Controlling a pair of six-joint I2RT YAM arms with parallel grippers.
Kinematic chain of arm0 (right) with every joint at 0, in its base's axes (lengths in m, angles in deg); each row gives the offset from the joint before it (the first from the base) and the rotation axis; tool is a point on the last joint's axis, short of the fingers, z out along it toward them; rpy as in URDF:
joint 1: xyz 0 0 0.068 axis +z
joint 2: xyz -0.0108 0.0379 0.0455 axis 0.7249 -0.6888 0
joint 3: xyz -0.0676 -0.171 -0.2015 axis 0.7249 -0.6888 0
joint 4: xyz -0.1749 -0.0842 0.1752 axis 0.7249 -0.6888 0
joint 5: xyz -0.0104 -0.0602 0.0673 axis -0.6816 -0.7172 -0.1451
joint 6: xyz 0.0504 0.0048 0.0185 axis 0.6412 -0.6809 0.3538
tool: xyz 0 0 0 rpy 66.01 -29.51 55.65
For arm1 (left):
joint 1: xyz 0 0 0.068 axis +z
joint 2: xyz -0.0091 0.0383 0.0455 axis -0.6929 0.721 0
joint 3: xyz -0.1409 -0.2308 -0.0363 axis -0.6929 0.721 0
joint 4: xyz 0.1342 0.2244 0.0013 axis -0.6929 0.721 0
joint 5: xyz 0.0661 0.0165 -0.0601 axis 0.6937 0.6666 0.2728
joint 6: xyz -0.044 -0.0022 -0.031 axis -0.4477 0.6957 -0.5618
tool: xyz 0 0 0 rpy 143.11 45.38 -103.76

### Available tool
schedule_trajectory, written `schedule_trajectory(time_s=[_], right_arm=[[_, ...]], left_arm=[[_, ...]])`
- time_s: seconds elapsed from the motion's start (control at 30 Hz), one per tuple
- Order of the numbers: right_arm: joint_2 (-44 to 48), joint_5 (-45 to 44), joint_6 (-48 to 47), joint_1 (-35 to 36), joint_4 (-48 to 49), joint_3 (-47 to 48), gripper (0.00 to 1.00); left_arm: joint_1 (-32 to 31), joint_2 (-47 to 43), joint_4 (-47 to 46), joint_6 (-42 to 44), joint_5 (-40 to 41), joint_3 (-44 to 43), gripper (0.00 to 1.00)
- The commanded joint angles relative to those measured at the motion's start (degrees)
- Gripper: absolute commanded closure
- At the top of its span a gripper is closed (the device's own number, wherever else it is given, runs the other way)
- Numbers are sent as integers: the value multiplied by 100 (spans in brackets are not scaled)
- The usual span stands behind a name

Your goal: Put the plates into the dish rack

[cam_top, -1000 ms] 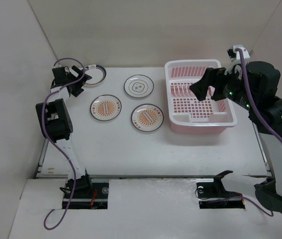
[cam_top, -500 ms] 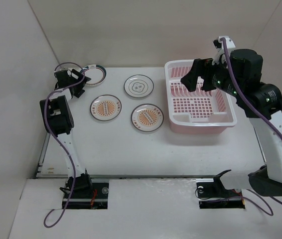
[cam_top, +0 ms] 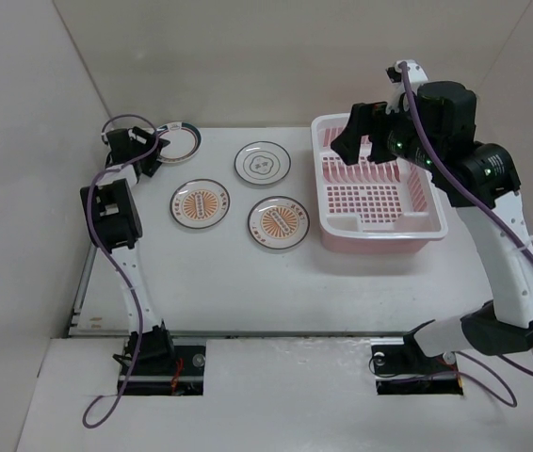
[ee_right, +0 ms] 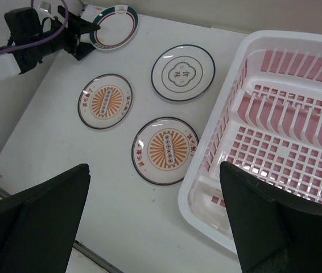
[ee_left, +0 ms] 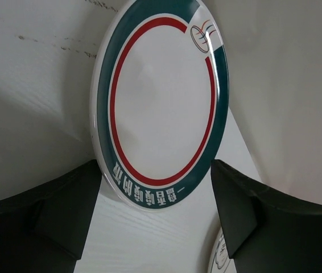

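Three dark-rimmed plates lie flat on the white table: a sunburst plate [cam_top: 200, 203] on the left, a second sunburst plate [cam_top: 278, 222] beside the rack, and the plain-centred plate [cam_top: 263, 163] behind them. They also show in the right wrist view, as the left sunburst plate [ee_right: 105, 101], the right sunburst plate [ee_right: 165, 150] and the plain plate [ee_right: 183, 73]. The pink dish rack [cam_top: 436, 202] with its white rim [ee_right: 209, 136] holds nothing. My right gripper [cam_top: 363, 146] hangs open and empty high over the rack's far left part [ee_right: 155, 227]. My left gripper [cam_top: 151, 160] is open and empty at the far left [ee_left: 155, 222].
A fourth plate with a teal and red rim [cam_top: 180, 139] lies at the far left corner, right in front of my left gripper's fingers [ee_left: 64, 210]; it fills the left wrist view [ee_left: 161, 102]. White walls close the table at the left and back.
My right arm has swung left and towards the back, staying high over the rack. My left gripper has lowered beside the teal-rimmed plate.
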Motion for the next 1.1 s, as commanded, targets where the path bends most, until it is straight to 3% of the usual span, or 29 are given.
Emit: schedule_trajectory(time_s=[0.0,0.13,0.2,0.27,0.3,0.5,0.57,0.67,0.83,1.07], right_arm=[[35,-120,-30,64,245,303,0],[-17,-120,-30,64,245,304,0],[-17,-120,-30,64,192,304,0],[-17,-120,-30,64,192,365,0],[-17,-120,-30,64,192,365,0],[-17,-120,-30,64,192,418,0],[-17,-120,-30,64,192,418,0],[-17,-120,-30,117,192,339,0],[-17,-173,-389,292,402,-64,0],[-342,-1516,-978,1399,516,-398,0]], left_arm=[[-18,207,41,-153,128,-243,25],[-18,269,94,-267,190,-305,34],[-18,269,94,-267,339,-305,44],[-70,269,94,-267,400,-253,49],[-70,269,146,-319,401,-253,58],[-70,471,374,-434,471,-498,81],[-70,637,559,-486,392,-665,99],[-70,638,359,-566,164,-632,100],[-123,-63,199,-636,163,184,100],[-369,-1689,437,-22,278,1011,100]])
